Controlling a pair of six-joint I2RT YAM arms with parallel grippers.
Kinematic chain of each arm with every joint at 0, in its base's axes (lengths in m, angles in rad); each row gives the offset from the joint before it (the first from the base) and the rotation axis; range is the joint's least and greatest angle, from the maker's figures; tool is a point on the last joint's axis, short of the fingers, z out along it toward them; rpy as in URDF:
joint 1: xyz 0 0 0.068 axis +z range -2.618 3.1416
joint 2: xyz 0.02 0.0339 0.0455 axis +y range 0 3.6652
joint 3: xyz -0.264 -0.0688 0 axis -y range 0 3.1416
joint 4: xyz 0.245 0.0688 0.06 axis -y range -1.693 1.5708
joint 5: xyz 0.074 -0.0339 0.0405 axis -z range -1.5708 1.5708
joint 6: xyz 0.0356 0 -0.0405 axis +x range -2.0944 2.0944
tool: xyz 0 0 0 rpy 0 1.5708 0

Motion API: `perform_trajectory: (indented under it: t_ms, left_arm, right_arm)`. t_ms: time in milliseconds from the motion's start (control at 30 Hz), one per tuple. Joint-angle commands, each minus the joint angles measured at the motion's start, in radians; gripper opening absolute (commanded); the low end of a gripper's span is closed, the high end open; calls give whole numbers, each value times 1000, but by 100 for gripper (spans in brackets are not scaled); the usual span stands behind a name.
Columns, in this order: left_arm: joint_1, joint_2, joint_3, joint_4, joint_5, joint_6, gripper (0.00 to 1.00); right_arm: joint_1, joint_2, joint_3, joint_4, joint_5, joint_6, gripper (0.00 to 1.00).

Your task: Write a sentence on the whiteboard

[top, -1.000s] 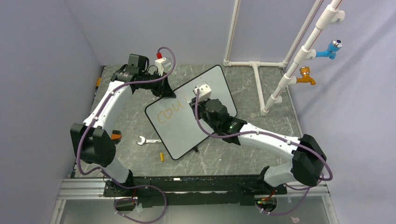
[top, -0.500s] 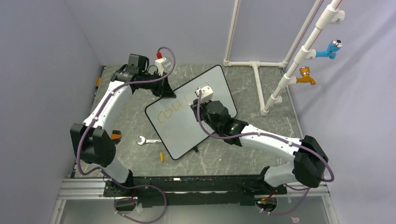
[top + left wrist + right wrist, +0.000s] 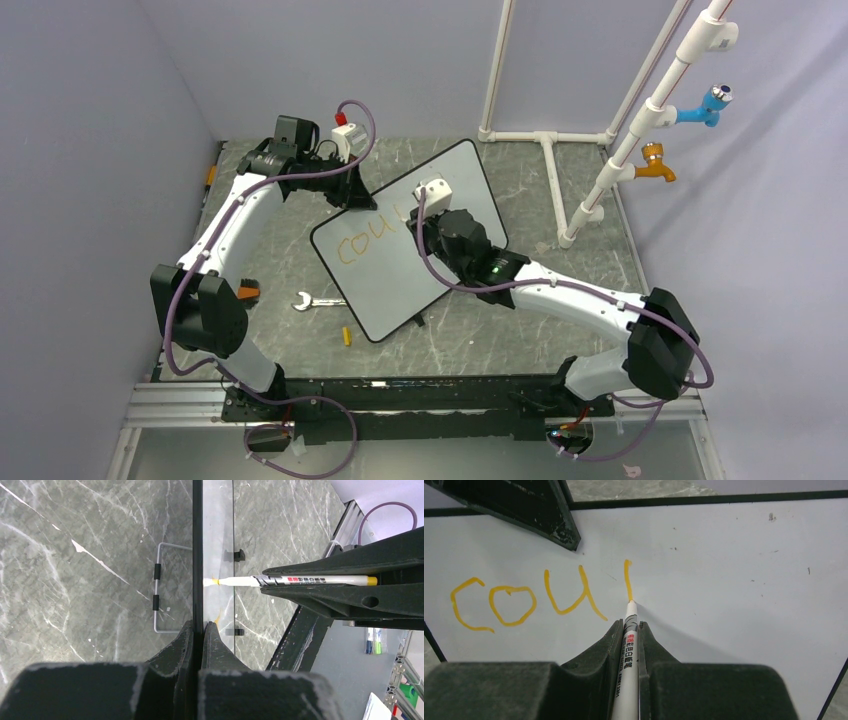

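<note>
We saw left claw [image 3: 198, 630] pinching the whiteboard [image 3: 385, 285] rim; right claw [image 3: 629, 626], pinching the marker [image 3: 629, 655], partly hid overhead the sentence [image 3: 358, 246] past "cou"

- Top view looks steeply down from high, in front of the large flat white black-rimmed whiteboard [image 3: 385, 290].
- Left wrist view sights closely along its rim.
- Right wrist view closely faces its surface; all share it.
</note>
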Motion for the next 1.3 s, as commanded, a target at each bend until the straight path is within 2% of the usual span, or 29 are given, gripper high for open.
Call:
perform_trajectory:
  t_ms: [0, 733, 1067, 1267]
  left_arm:
    - [-8, -34, -5, 22, -69, 76, 0]
    - [-8, -32, -4, 22, -72, 74, 0]
    - [-13, -26, -18, 39, -71, 74, 0]
    - [-16, -36, -19, 47, -72, 69, 0]
  right_arm:
    - [-18, 24, 64, 9, -5, -14, 0]
    - [-65, 32, 136, -22, -20, -26, 0]
    - [-64, -89, 172, -130, 14, -10, 0]
    - [-90, -232, 11, -78, 77, -2, 0]
